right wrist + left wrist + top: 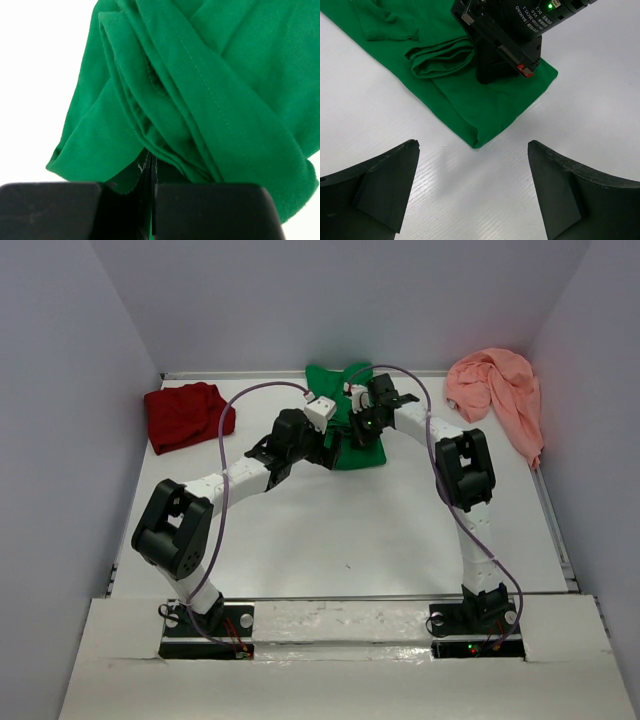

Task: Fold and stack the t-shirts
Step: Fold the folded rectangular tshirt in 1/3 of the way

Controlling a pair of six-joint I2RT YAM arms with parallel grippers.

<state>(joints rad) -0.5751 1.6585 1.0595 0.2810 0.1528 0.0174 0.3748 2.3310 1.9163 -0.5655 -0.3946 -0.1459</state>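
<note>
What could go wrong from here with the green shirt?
The right pincer is shut on only a thin bunched fold of the green shirt; the cloth may slip out when pulled. The left pincer is open above bare table, just short of the shirt's corner; closing here would likely miss. The two pincers are close together, so they might collide.

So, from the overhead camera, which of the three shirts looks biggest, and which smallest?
1. The salmon-pink shirt looks largest, sprawled loosely.
2. The dark red shirt and the green shirt look about alike. The green one is partly covered, so I can't rank those two.
</note>
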